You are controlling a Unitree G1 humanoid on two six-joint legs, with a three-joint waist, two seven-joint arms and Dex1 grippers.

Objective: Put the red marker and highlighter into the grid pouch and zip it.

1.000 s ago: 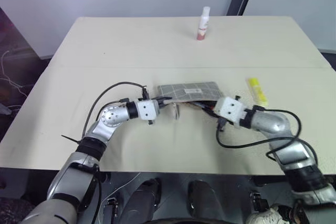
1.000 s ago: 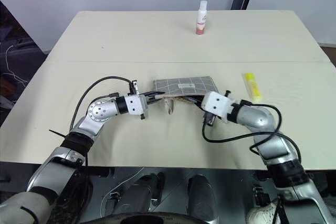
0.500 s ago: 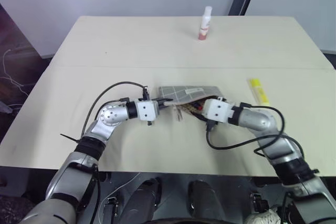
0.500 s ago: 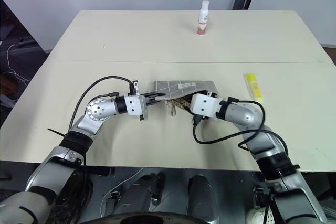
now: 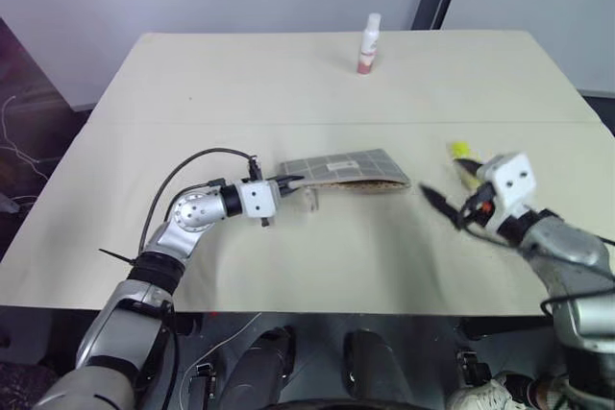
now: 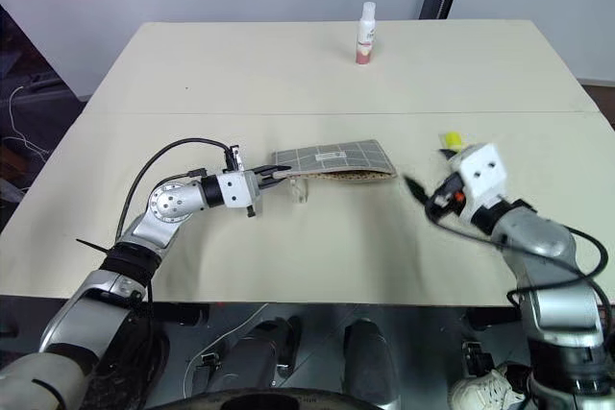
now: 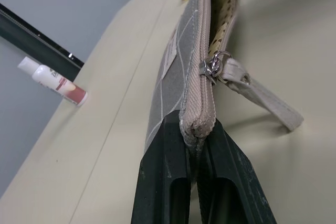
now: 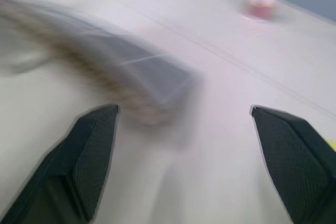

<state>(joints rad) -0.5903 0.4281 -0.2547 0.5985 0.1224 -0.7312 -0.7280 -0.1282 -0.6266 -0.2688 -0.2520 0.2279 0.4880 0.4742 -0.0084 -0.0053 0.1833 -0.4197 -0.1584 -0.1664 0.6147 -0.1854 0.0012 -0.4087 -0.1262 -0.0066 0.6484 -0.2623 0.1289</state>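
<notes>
The grid pouch (image 5: 342, 169) lies mid-table, grey with white lines, its front edge gaping on a dotted lining. My left gripper (image 5: 285, 181) is shut on the pouch's left end (image 7: 197, 124), just behind the metal zipper pull (image 7: 210, 68) and its strap. My right gripper (image 5: 448, 186) hovers open and empty, to the right of the pouch. The yellow highlighter (image 5: 460, 150) lies just beyond it, partly covered by that hand. The red marker is hidden.
A white bottle with a reddish base (image 5: 367, 43) stands upright at the far side of the table (image 5: 288, 74). A seam crosses the tabletop behind the pouch. The table's front edge runs just below both arms.
My right gripper has opened and swung right, away from the pouch's mouth, to beside the highlighter. The red tip seen at the mouth no longer shows. The left grip holds still.
</notes>
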